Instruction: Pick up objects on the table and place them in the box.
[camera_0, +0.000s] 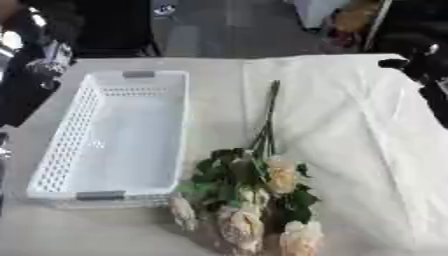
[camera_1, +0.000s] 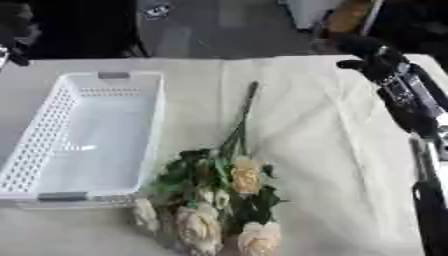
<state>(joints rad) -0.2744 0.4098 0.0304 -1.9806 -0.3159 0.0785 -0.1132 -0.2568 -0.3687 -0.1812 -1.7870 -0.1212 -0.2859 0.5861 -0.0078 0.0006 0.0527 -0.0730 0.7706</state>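
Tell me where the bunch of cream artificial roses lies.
The bunch of cream artificial roses lies on the cloth-covered table, just right of the white perforated plastic basket, blooms nearest the robot.

White plastic basket (camera_0: 66, 145) serves as the box: long, rectangular, perforated side walls, grey handle tabs at both short ends, nothing inside. It lies on the counter's left part, long axis running away from the camera. Bunch of artificial flowers (camera_1: 219, 200) lies flat just right of the basket's near corner: cream and pale peach blooms toward the camera, dark green leaves in the middle, thin stems pointing to the far side. One bloom lies close to the basket's near right corner.
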